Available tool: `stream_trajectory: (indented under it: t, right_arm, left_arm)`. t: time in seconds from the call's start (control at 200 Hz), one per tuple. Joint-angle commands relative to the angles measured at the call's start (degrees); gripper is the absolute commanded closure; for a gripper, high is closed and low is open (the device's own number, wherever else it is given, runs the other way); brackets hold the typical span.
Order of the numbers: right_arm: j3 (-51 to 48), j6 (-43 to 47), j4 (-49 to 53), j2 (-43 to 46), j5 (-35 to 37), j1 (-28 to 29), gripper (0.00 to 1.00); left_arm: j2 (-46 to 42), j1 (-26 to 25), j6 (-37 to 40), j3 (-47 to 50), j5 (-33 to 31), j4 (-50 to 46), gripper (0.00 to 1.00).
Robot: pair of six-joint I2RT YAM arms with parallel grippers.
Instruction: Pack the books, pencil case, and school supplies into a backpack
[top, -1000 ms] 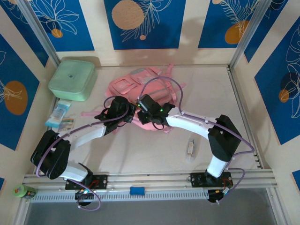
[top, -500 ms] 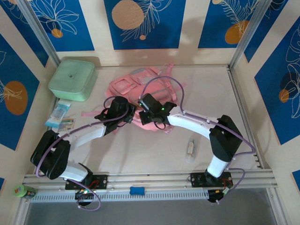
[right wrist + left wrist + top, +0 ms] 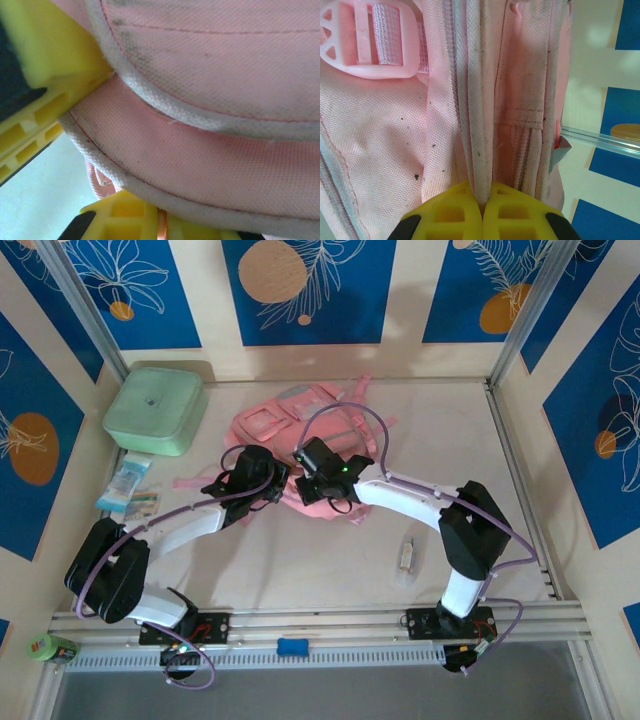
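The pink backpack [image 3: 265, 425] lies at the middle back of the table, with both grippers at its near edge. My left gripper [image 3: 277, 484] is shut on a grey-white trim cord of the backpack [image 3: 485, 125], its yellow fingers [image 3: 450, 215] pressed together around the cord. My right gripper [image 3: 302, 490] is shut on a thin pink strip under the backpack's piped edge [image 3: 200, 165]. The left gripper's yellow finger [image 3: 55, 60] shows beside it. The slim wrapped stick [image 3: 406, 554] lies on the table to the right. The books and the pencil case are out of view.
A mint-green lidded box [image 3: 155, 410] stands at the back left, with pale blue packets [image 3: 128, 488] in front of it. A pink strap buckle [image 3: 375, 45] lies on the backpack fabric. Metal frame posts [image 3: 515, 330] and a front rail [image 3: 320, 625] border the table.
The right arm's elbow has shifted slightly left and back. Both grippers have kept their hold at the backpack's near edge.
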State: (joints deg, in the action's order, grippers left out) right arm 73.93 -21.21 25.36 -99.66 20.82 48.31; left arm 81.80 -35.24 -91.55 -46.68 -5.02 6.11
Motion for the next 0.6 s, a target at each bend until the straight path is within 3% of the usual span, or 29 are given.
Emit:
stream_trajectory:
  t: [0.0,0.06,0.215,0.445,0.59]
  right_arm:
    - [1.0,0.6,1.3,0.6,2.9,-0.1,0.95]
    - [0.4,0.0,2.4,1.8,3.6,-0.1,1.00]
    - [-4.2,-2.5,6.3,6.6,6.7,-1.1,1.00]
    - [-12.2,-4.1,9.8,13.1,6.2,-7.6,1.00]
    - [-13.7,-1.4,8.7,15.9,1.5,-5.0,1.00]
  left_arm:
    - [-2.6,0.4,1.7,-3.1,-0.9,2.3,1.00]
    - [-3.0,0.6,2.3,-3.1,-1.1,1.2,1.00]
    - [-4.1,2.8,4.3,-1.8,1.2,-0.5,1.00]
    - [-5.5,8.6,11.6,-0.2,7.5,-4.0,1.00]
    - [-3.3,13.1,16.1,-2.3,14.3,-4.4,1.00]
